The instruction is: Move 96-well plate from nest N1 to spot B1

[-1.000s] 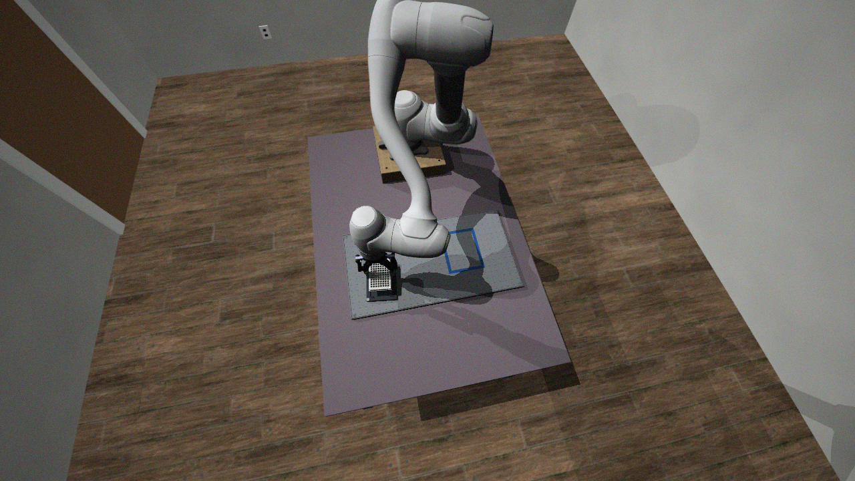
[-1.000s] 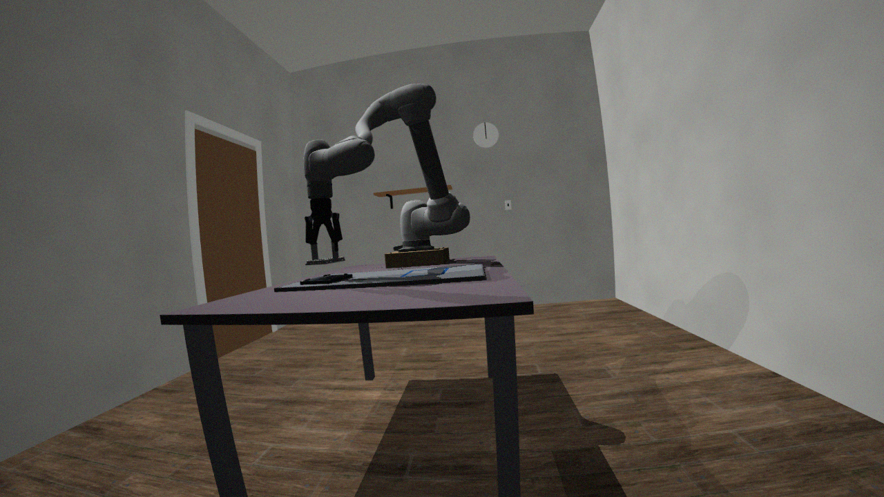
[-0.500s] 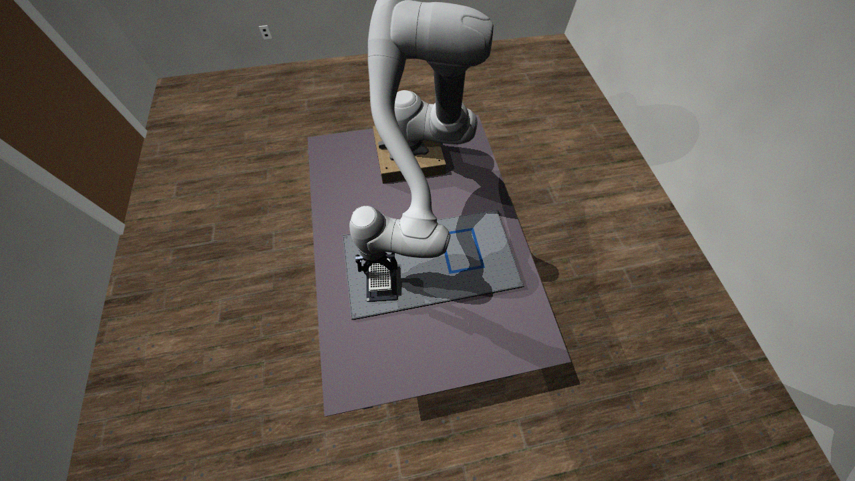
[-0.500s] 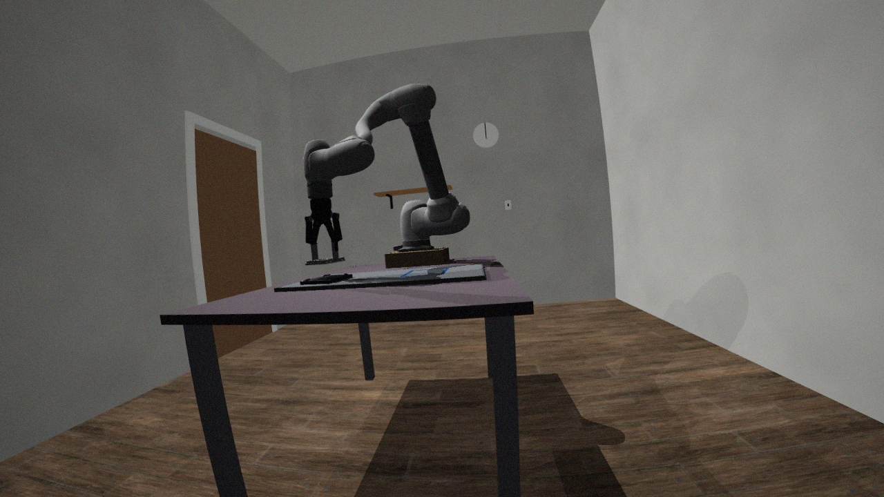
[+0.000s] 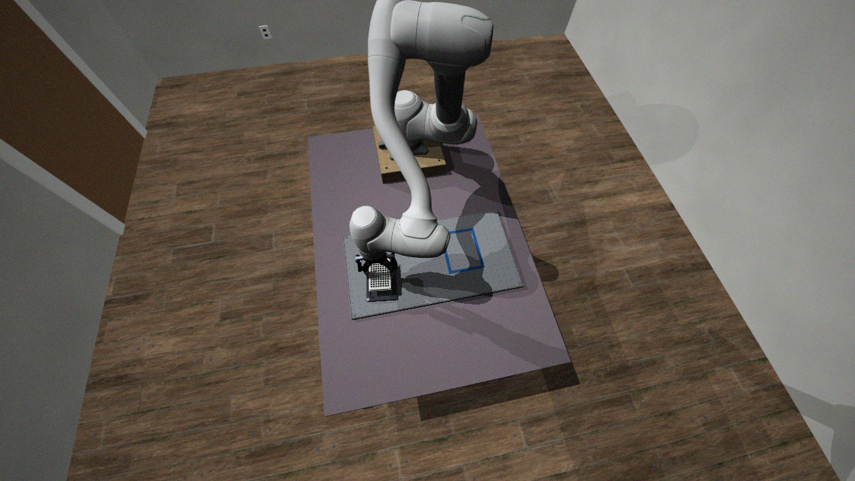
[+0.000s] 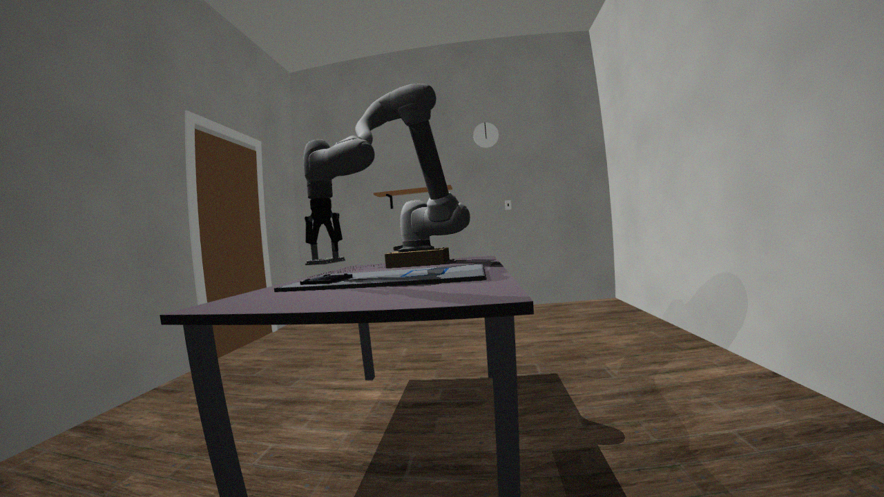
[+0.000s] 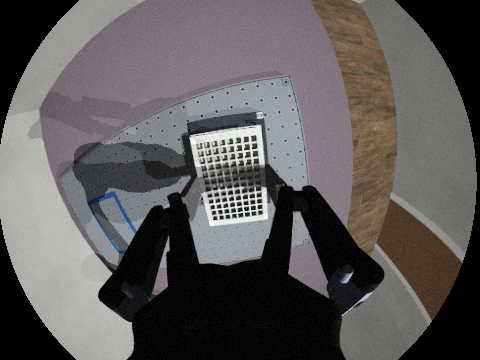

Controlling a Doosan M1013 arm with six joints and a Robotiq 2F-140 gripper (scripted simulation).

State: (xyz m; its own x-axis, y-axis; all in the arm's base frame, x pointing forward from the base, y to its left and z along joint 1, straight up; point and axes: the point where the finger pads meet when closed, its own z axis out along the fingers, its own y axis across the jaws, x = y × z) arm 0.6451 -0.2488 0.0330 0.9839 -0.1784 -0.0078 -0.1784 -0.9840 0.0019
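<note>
Currently, gripper (image 6: 324, 256): pointing straight down, clamping the 96-well plate (image 7: 230, 174) between its fingers, one on each long side.
Plate position: hanging in the air at the fingertips, clear of the deck in the exterior view, sitting level, wells facing up.
Plate nest N1 (image 7: 223, 122): dark frame lying on the deck directly under the plate; its far edge is peeking out past the plate in the wrist view.
Bench spot B1 (image 5: 466, 268): blue taped outline sitting on the same deck, well apart from the nest, towards the other end; arm shadow is falling across it.
Alignment: in the top view the plate's long sides are running roughly the same way as the outline's long sides.
Deck (image 5: 507, 263): grey perforated board lying flat on the table (image 5: 418, 359).
Arm (image 5: 397, 137): reaching out from a wooden base block (image 5: 439, 164) at the back of the table, elbow raised high, wrist hanging over the nest end of the deck.
Background: brown door (image 6: 225, 216) standing on the left wall and a round clock (image 6: 485, 134) hanging on the back wall.
</note>
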